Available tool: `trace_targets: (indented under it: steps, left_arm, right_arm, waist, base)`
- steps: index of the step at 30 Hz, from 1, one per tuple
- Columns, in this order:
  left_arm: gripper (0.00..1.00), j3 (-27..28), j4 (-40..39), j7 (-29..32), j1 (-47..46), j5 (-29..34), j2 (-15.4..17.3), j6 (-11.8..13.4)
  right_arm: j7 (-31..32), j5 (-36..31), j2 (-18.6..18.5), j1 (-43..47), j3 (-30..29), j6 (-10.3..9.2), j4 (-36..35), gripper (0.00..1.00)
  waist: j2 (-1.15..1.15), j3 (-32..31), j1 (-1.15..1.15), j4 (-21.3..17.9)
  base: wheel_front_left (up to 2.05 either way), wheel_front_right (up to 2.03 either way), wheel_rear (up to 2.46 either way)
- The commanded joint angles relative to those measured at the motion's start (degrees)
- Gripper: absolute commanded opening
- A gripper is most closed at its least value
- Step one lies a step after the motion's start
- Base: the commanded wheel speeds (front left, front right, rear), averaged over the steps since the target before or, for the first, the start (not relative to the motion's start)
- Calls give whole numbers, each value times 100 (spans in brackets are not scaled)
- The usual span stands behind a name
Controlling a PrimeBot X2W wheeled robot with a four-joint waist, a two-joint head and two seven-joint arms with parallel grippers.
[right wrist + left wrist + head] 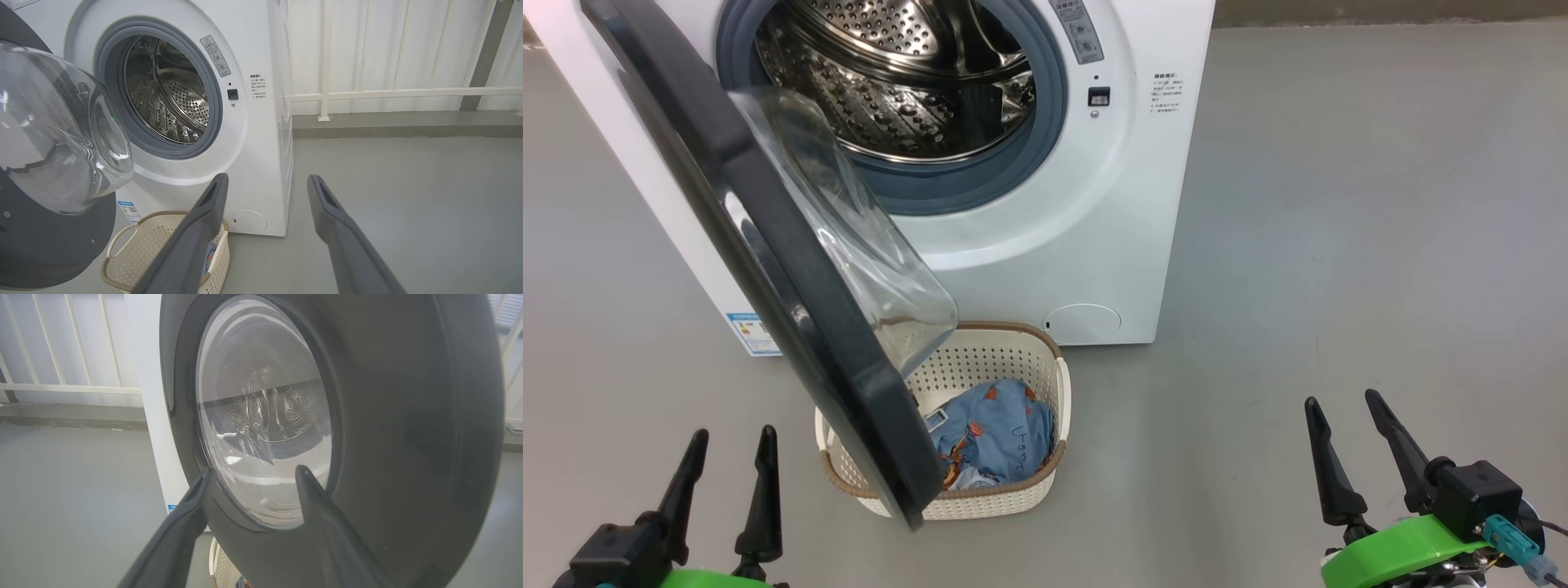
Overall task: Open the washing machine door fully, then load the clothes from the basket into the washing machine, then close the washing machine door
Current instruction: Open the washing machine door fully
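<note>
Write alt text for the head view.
A white washing machine stands with its black-rimmed door swung open, partly hiding a cream basket of blue clothes on the grey floor. The left gripper and right gripper sit low, open and empty.

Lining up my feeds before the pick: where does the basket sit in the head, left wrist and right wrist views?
Head view: basket at bottom centre, partly hidden by the washing machine door.
Left wrist view: a cream sliver at the bottom edge, under the door.
Right wrist view: lower left, below the door's glass bowl.
Shared landmark: the door's black rim.
</note>
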Motion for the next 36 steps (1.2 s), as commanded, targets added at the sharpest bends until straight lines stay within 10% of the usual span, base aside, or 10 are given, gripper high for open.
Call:
trace_targets:
  steps: [1, 7, 8, 10, 27, 36]
  left_arm:
    - [100, 197, -107, -36, -118, 45, 124, -9]
    - [100, 197, -84, -36, -133, 20, 131, -9]
    - [82, 197, -61, -36, -129, 10, 130, -9]
    - [0, 205, -43, -36, -136, -9, 124, -9]
    - [0, 895, -1796, -36, -620, 394, 49, -9]
    - [0, 67, -2976, -36, -1144, 306, 275, -9]
  right_arm:
    - [-27, -25, -15, -102, 150, 9, -124, 100]
    - [-27, -6, -15, -119, 148, 9, -118, 100]
    - [-27, -3, -15, -119, 156, 9, -113, 100]
    - [-27, 1, -15, -120, 176, 9, -100, 100]
    - [-27, -13, -15, -113, 205, 9, -11, 100]
    - [-27, 0, -15, -106, 233, 9, 91, 100]
  waist:
    - [0, 16, 0, -1]
    - [0, 48, 0, 12]
    - [0, 48, 0, 13]
    - [0, 49, 0, 15]
    - [0, 35, 0, 15]
    - [0, -26, 0, 7]
  base:
    - [0, 0, 0]
    - [0, 0, 0]
    - [0, 0, 0]
    - [0, 0, 0]
    - [0, 0, 0]
    - [0, 0, 0]
